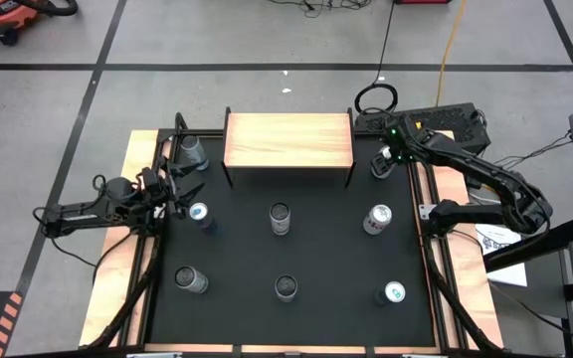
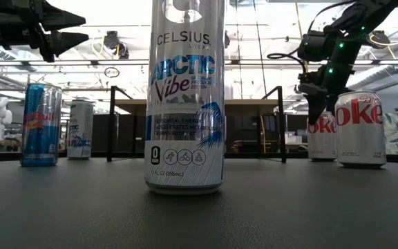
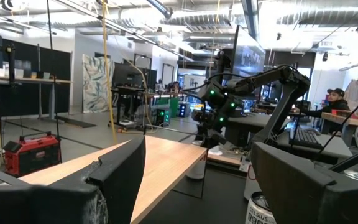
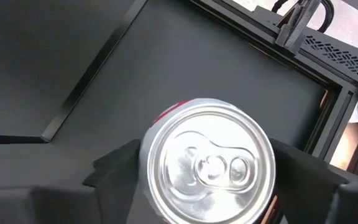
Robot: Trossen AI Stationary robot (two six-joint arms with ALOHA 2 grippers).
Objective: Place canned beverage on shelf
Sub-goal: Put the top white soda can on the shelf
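The right tool (image 4: 207, 171) straddled a can (image 4: 209, 163), fingers not visibly clamped; grasp underway, next squeeze and lift toward the shelf (image 1: 287, 139).

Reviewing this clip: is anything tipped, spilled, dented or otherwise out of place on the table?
Nothing stands out. The cans that show stand upright on the black mat, no spill shows, and the shelf sits square and bare. The right gripper is over a can beside the shelf.
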